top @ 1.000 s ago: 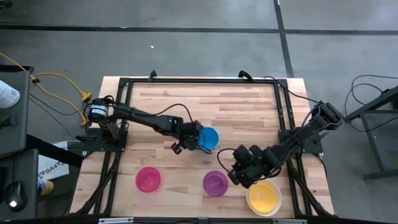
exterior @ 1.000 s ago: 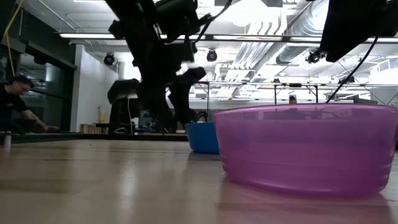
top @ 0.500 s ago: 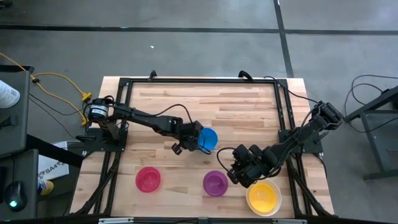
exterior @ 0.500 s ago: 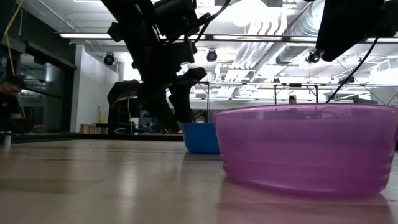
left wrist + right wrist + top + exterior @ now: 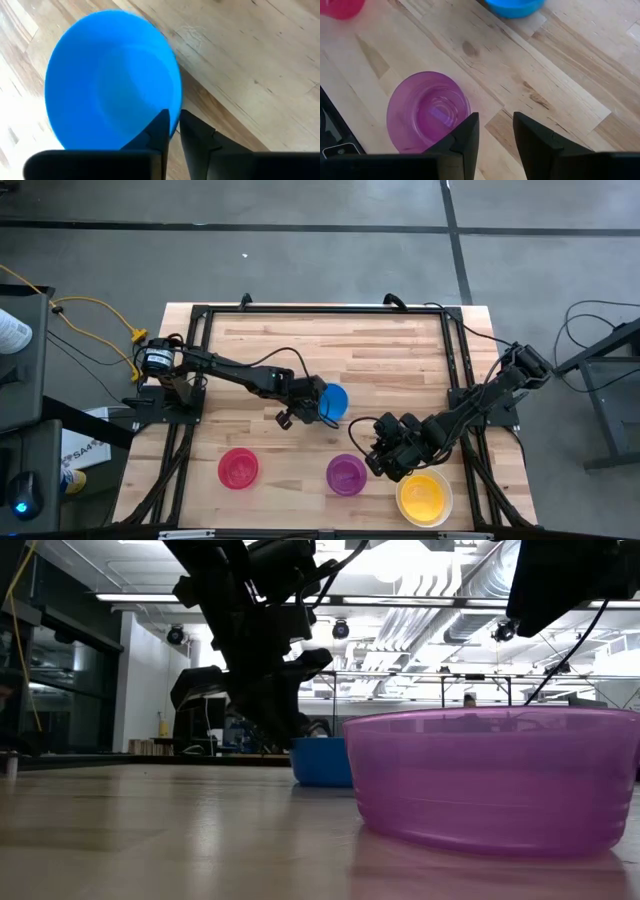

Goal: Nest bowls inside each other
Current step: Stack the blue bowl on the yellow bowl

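four bowls sit on the wooden worktop (image 5: pixel 400 350). nearest the front edge are the yellow bowl (image 5: pixel 424 496) inside a white bowl (image 5: pixel 445 509), the purple bowl (image 5: pixel 346 474) and the pink bowl (image 5: pixel 239 468). just behind the yellow one hangs the right gripper (image 5: pixel 493 131), its fingers parted and holding nothing. farther back, mid-worktop, the left gripper (image 5: pixel 173 125) has its fingers narrowed on the rim of the blue bowl (image 5: pixel 110 80).
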{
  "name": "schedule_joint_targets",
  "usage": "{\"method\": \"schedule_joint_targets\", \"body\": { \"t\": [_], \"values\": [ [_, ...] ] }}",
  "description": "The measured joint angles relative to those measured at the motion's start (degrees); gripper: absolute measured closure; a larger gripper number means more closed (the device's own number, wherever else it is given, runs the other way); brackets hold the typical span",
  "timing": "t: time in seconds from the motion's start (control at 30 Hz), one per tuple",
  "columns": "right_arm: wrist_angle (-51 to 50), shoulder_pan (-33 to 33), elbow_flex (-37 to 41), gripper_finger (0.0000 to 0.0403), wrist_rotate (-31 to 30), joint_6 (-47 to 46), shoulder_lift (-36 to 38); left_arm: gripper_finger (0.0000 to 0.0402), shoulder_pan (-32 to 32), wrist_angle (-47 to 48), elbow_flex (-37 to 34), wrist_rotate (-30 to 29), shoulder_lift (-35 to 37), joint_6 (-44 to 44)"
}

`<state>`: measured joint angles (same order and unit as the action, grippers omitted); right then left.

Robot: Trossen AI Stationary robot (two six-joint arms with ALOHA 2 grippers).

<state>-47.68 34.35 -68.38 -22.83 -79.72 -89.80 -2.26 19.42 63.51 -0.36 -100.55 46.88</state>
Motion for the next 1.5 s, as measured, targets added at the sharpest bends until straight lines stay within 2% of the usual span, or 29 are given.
{"method": "schedule_joint_targets", "body": {
  "t": [0.17, 0.37, 0.63, 0.87, 1.0, 1.37, 1.5],
  "values": [
    [0.0, 0.0, 0.0, 0.0289, 0.0, 0.0, 0.0, 0.0395, 0.0, 0.1, 0.0, 0.0, 0.0, 0.8],
    [0.1, 0.0, 0.0, 0.0289, 0.0, 0.0, 0.0, 0.0398, 0.0, 0.0, 0.0, 0.0, 0.0, 1.3],
    [-0.3, 0.0, 0.0, 0.0289, -3.7, -0.4, 0.0, 0.04, 0.0, 0.0, 0.0, 0.0, 0.0, 1.3],
    [-4.7, 0.0, 0.0, 0.0289, -4.1, -5.1, 0.0, 0.04, -2.7, 0.5, 0.3, -1.9, 0.0, 0.9],
    [-5.3, 0.0, 0.0, 0.0289, -4.3, -6.1, 0.0, 0.0401, -5.6, 4.3, 2.7, -4.6, -0.1, 1.1],
    [-5.5, 0.0, 0.0, 0.0289, -4.1, -10.8, 0.0, 0.0401, -8.1, 13.8, 11.6, -4.5, -0.1, 2.4],
    [-5.5, -0.7, 0.0, 0.0289, -2.2, -12.4, 0.0, 0.0401, -9.9, 16.8, 15.2, -3.2, -0.1, 2.6]
  ]
}}
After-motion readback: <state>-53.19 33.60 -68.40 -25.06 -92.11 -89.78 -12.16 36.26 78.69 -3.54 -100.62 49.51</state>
